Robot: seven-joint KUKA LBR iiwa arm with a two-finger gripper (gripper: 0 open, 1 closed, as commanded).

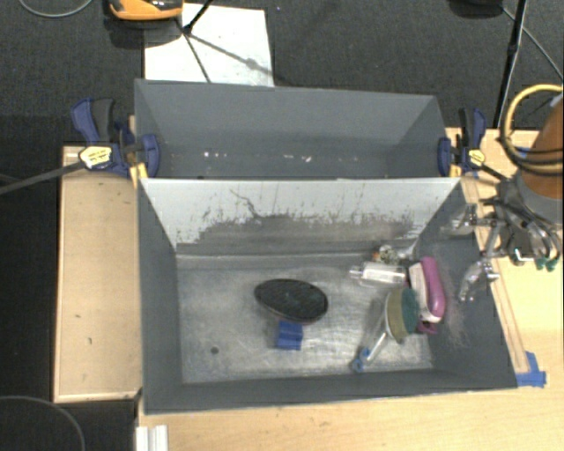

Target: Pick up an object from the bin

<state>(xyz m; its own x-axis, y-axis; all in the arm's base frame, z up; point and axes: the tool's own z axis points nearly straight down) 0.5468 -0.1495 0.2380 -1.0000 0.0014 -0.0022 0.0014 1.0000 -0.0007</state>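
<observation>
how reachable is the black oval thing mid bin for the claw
Likely yes: the black oval thing lies on bare floor with nothing on top, only a small blue block beside it. The claw is at the bin's right side.

The floor all around is dark and looks a bit rough, like carpet. A white sheet lies flat on it at the top. Thin black cables run across the floor, and one crosses the white sheet. An orange and black thing sits at the top edge. The light is soft and even.
</observation>
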